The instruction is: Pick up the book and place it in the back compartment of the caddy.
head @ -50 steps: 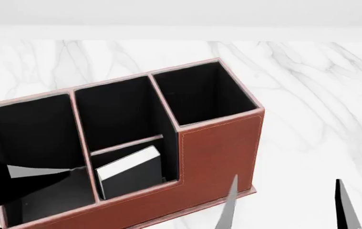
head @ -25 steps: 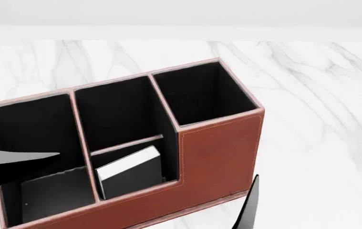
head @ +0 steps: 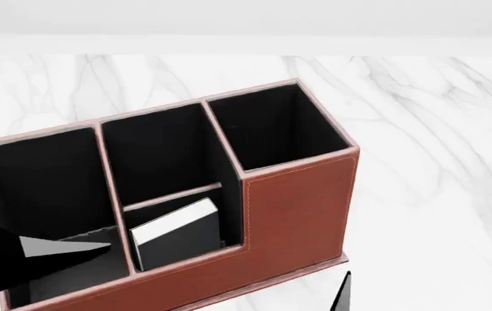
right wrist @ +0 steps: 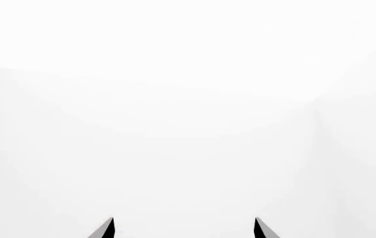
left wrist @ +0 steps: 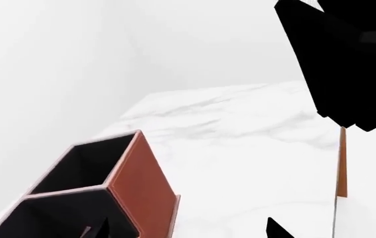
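Right hand: fingertips apart, empty, now at the head view's lower edge; it has dropped back from a second ago. Its wrist view shows only blank white.

Left hand: low beside the caddy's long cell, shifted slightly; fingers spread in the wrist view, holding nothing.

Book: unmoved, leaning inside the front middle compartment, white page edges up.

Marble counter beyond. Judgement: placement done, both arms retreating.

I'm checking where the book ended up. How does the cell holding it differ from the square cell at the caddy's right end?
The front middle compartment has a low outer wall and holds the book; the square cell is tall-walled and looks empty. Both are black-lined cells of the caddy.
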